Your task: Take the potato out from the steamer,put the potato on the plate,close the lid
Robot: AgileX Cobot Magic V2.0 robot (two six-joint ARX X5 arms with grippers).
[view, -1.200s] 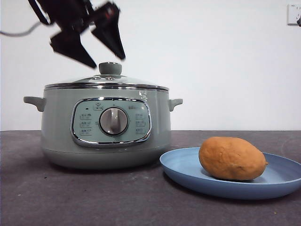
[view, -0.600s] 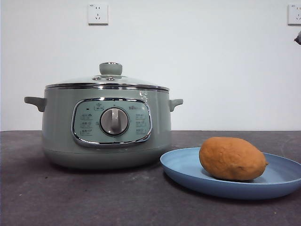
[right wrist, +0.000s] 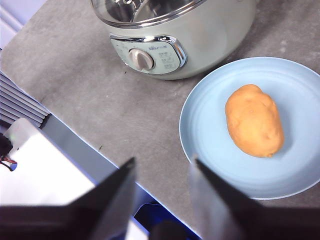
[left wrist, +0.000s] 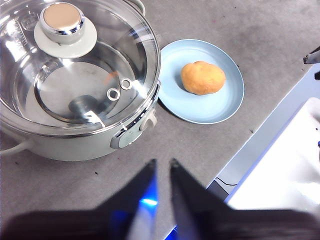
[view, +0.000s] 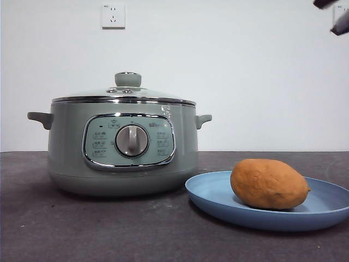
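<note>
Sitting on the gray table (view: 109, 229), the steamer (view: 122, 147) is on the left and the blue plate (view: 218, 199) is on the right, with the plate's edge just beside the steamer's base. There is bare table in front of both and behind the plate. The table's near edge shows in both wrist views. The glass lid (left wrist: 75, 75) sits flat on the steamer, its knob (view: 128, 79) on top. The potato (view: 269, 184) lies on its side in the plate, its pointy end to the right.

The left gripper (left wrist: 161, 172) hangs high above the near side of the table, well apart from the lid and potato, its two jaws almost pressed together and holding nothing. The right gripper (right wrist: 162, 172) hangs high over the near edge, close to the plate's rim, jaws spread and empty. In the front view only a dark tip (view: 335, 16) shows in the top right corner
</note>
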